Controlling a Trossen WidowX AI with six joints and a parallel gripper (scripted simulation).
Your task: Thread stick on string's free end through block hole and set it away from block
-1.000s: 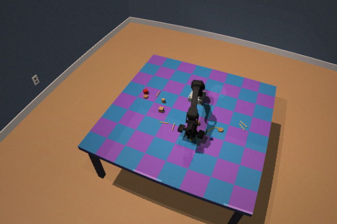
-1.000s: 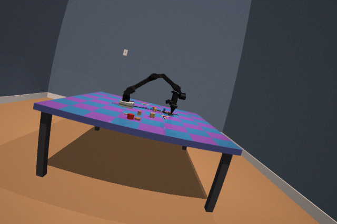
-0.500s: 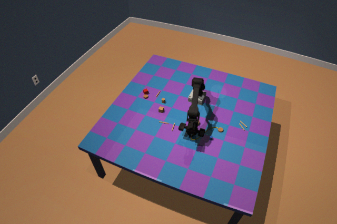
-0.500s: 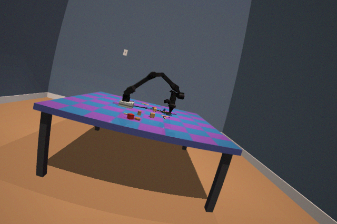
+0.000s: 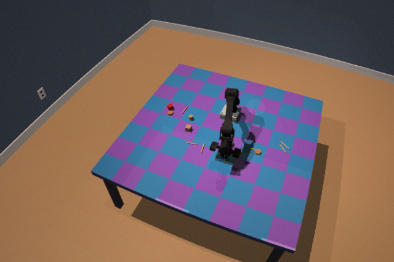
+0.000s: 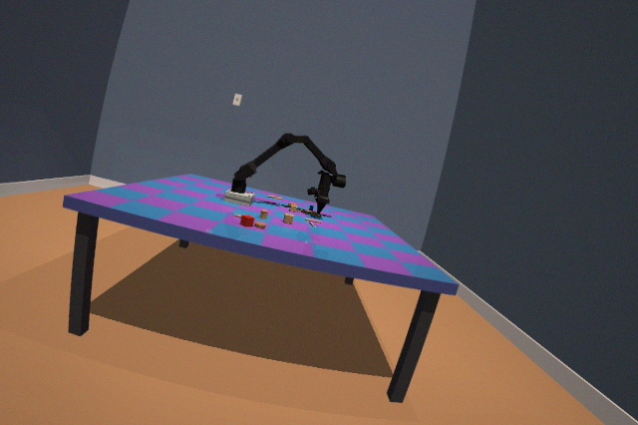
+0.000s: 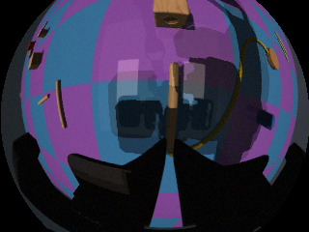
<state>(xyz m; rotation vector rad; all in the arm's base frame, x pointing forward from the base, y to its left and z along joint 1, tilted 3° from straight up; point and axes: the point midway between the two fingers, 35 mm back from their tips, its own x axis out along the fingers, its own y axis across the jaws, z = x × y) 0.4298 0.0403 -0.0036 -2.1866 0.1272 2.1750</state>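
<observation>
Lining the stick (image 7: 173, 87) up with the block

The stick is gripped in the closed hand (image 5: 225, 158) (image 6: 319, 213) (image 7: 169, 143), over the middle of the counter (image 5: 178, 173) (image 6: 205, 240) (image 7: 108, 60), its free tip short of the block (image 7: 171, 14) (image 6: 292, 207) and nearly facing the hole. Match tip and hole in height and direction first, then feed straight and slowly; a skewed tip would probably shove the block. The string (image 5: 246, 150) (image 7: 238, 87) needs slack as it curves to the button (image 5: 258, 151) (image 7: 272, 59), towards the right edge as seen from above.

Counting outward: one string, one button, one holed block and one stick in the grip. Loose sticks number five: two (image 5: 284, 144) nearer the right edge, three (image 5: 191, 143) on the left-edge side. Also that side: one red cube (image 5: 170, 106) (image 6: 247, 220), one disc (image 5: 170, 112) (image 6: 260, 225), one peg (image 5: 191, 117) (image 6: 263, 213), one plain cube (image 5: 188, 128) (image 6: 288, 218). One blue piece (image 7: 266, 119) lies between hand and right edge.
</observation>
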